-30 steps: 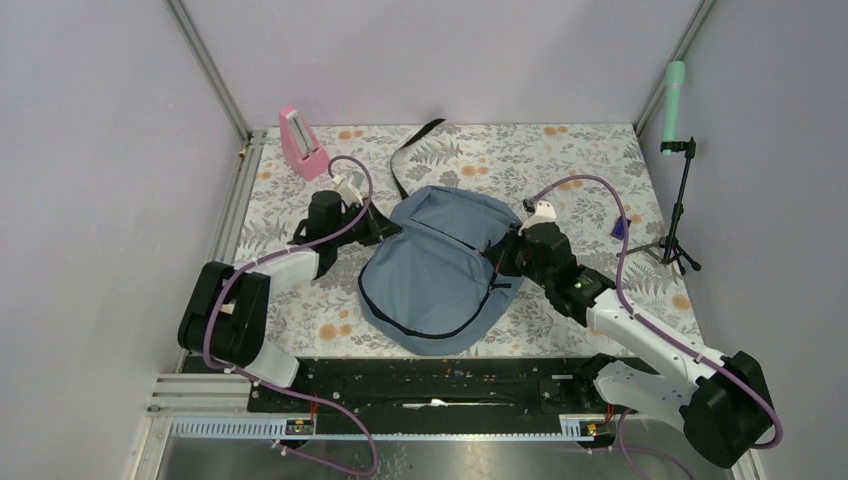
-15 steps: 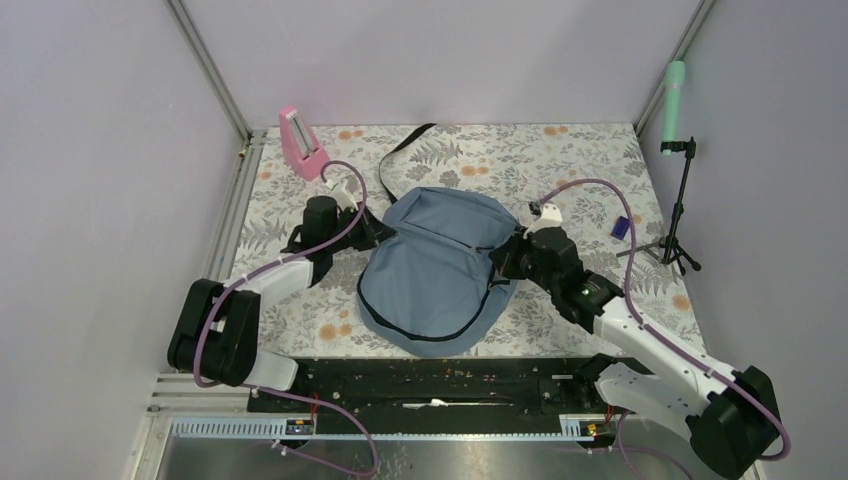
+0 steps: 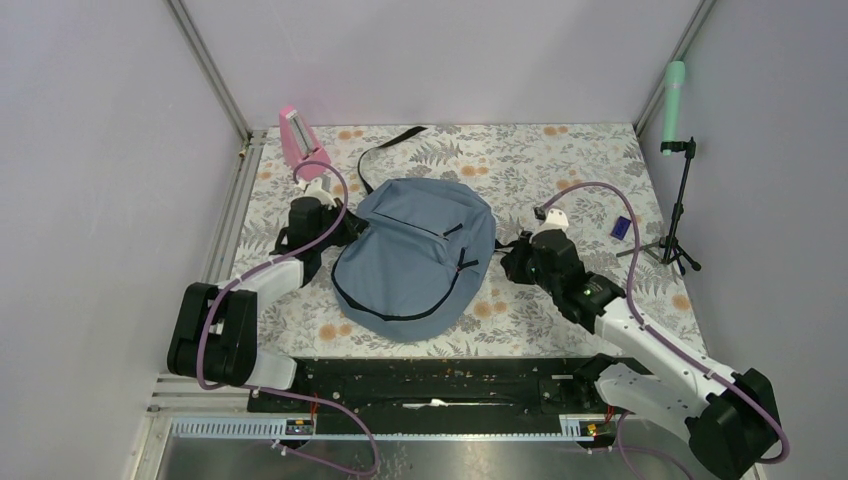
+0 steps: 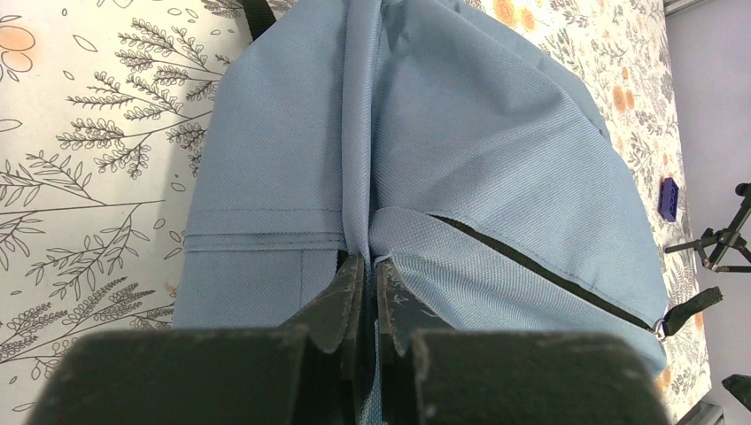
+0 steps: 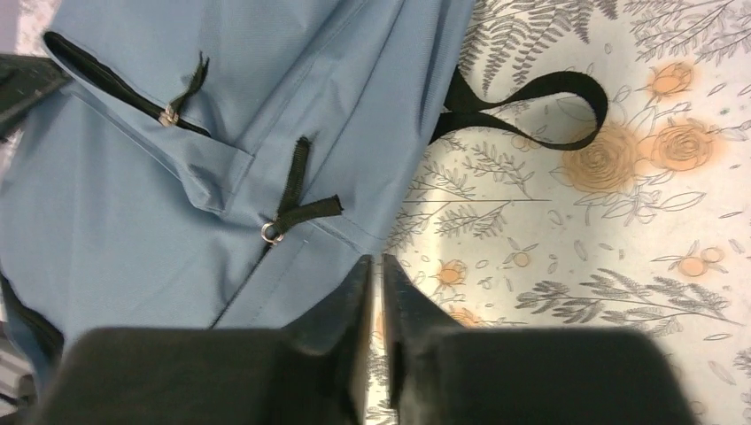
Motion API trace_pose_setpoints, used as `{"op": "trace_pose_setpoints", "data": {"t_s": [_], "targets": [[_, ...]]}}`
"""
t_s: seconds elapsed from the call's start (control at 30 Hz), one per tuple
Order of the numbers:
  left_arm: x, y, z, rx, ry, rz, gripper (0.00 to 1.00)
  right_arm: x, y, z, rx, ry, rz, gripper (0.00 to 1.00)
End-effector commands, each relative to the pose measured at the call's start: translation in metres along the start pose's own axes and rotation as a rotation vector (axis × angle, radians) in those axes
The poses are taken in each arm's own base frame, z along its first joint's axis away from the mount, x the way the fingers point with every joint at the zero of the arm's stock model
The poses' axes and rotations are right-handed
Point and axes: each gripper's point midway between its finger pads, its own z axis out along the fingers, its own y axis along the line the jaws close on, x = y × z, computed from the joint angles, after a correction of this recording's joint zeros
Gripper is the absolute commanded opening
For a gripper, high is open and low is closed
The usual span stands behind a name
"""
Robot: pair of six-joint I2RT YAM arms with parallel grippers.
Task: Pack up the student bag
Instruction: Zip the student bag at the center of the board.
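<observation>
Student bag (image 3: 415, 258) lies flat in the middle of the floral table (image 3: 560, 160), front pocket up, its black strap (image 3: 392, 142) trailing toward the back. The left gripper (image 4: 365, 266) pinches a fold of fabric at the bag's left edge. The right gripper (image 5: 375, 266), fingers pressed together on nothing, sits just beside the bag's right edge, near a zipper pull (image 5: 294, 197).

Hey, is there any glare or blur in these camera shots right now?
Top external: evenly lit and sharp, with only soft shadows. Left wrist: student bag weave crisp, left gripper dark and soft. Right wrist: pale sheen on the tablecloth, right gripper blurred up close.
</observation>
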Motion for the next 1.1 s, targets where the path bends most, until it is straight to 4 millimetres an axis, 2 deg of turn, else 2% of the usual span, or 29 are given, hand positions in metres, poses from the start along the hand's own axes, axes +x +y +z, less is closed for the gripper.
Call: {"op": "trace_pose_setpoints", "data": {"t_s": [0.0, 0.07, 0.1, 0.17, 0.33, 0.5, 0.63, 0.83, 0.93, 0.97, 1.03, 1.07], "targets": [[-0.029, -0.012, -0.005, 0.043, -0.122, 0.047, 0.0, -0.022, 0.024, 0.001, -0.077, -0.048, 0.028, 0.24], [-0.028, -0.014, -0.007, 0.052, -0.121, 0.047, 0.0, -0.026, 0.039, 0.007, -0.132, -0.045, 0.06, 0.43], [-0.027, -0.014, -0.007, 0.055, -0.119, 0.048, 0.0, -0.03, 0.049, 0.01, -0.166, -0.05, 0.082, 0.49], [-0.026, -0.014, -0.008, 0.054, -0.12, 0.048, 0.0, -0.033, 0.063, 0.018, -0.206, -0.046, 0.118, 0.54], [-0.024, -0.014, -0.01, 0.06, -0.116, 0.046, 0.0, -0.04, 0.097, 0.042, -0.292, -0.036, 0.173, 0.56], [-0.024, -0.015, -0.011, 0.06, -0.111, 0.05, 0.0, -0.046, 0.118, 0.056, -0.358, -0.029, 0.226, 0.56], [-0.025, -0.015, -0.012, 0.057, -0.113, 0.054, 0.0, -0.045, 0.12, 0.066, -0.352, -0.021, 0.249, 0.56], [-0.025, -0.014, -0.012, 0.055, -0.113, 0.054, 0.0, -0.038, 0.111, 0.086, -0.273, 0.002, 0.268, 0.55], [-0.024, -0.014, -0.012, 0.053, -0.113, 0.054, 0.0, -0.041, 0.111, 0.091, -0.259, -0.004, 0.266, 0.49], [-0.025, -0.014, -0.012, 0.053, -0.113, 0.054, 0.0, -0.043, 0.109, 0.093, -0.246, -0.013, 0.266, 0.42], [-0.025, -0.013, -0.012, 0.049, -0.117, 0.054, 0.0, -0.044, 0.106, 0.094, -0.226, -0.02, 0.266, 0.13], [-0.026, -0.012, -0.012, 0.04, -0.118, 0.053, 0.0, -0.044, 0.103, 0.094, -0.213, -0.022, 0.268, 0.02]]}}
